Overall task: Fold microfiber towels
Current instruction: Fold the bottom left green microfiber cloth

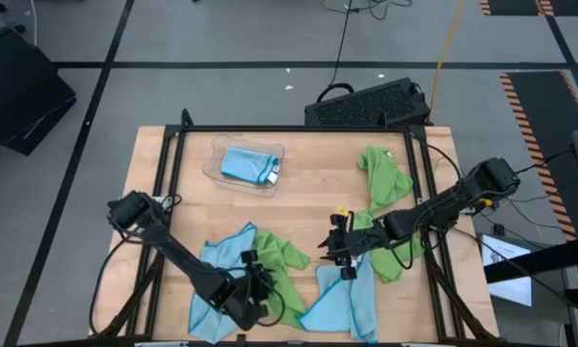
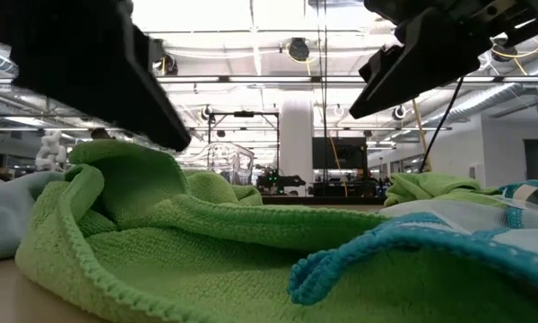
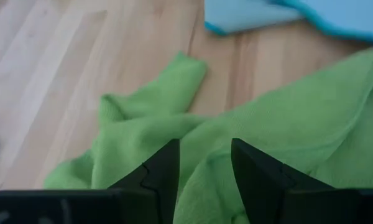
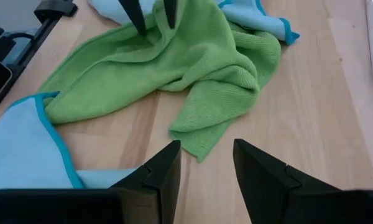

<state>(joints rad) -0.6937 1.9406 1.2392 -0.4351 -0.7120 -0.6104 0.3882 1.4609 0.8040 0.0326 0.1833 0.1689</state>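
A crumpled lime green towel (image 1: 275, 255) (image 4: 174, 62) lies on the wooden table near the front, partly over a light blue towel (image 1: 217, 265). My left gripper (image 1: 258, 287) (image 3: 205, 146) stands open, slanting down over the green towel's near part, with green cloth showing in the gap. My right gripper (image 1: 335, 253) (image 4: 206, 149) hangs open above bare wood, just short of the green towel's right corner (image 4: 196, 143). A second blue towel (image 1: 345, 299) lies below it. More green towels (image 1: 383, 172) lie at the right. My left gripper comes at the green towel from above, slanting toward the table's right. Its two fingertips (image 4: 140, 25) stand apart at a raised fold of the cloth (image 4: 155, 37). I cannot tell whether they touch it. The towel lies slack on the table.
A clear plastic tray (image 1: 212, 166) at the far middle holds a folded blue towel (image 1: 246, 164). A black frame rail (image 1: 169, 164) runs along the table's sides. Bare wood shows between the tray and the towels. A dark keyboard-like box (image 1: 366, 101) sits beyond the far edge.
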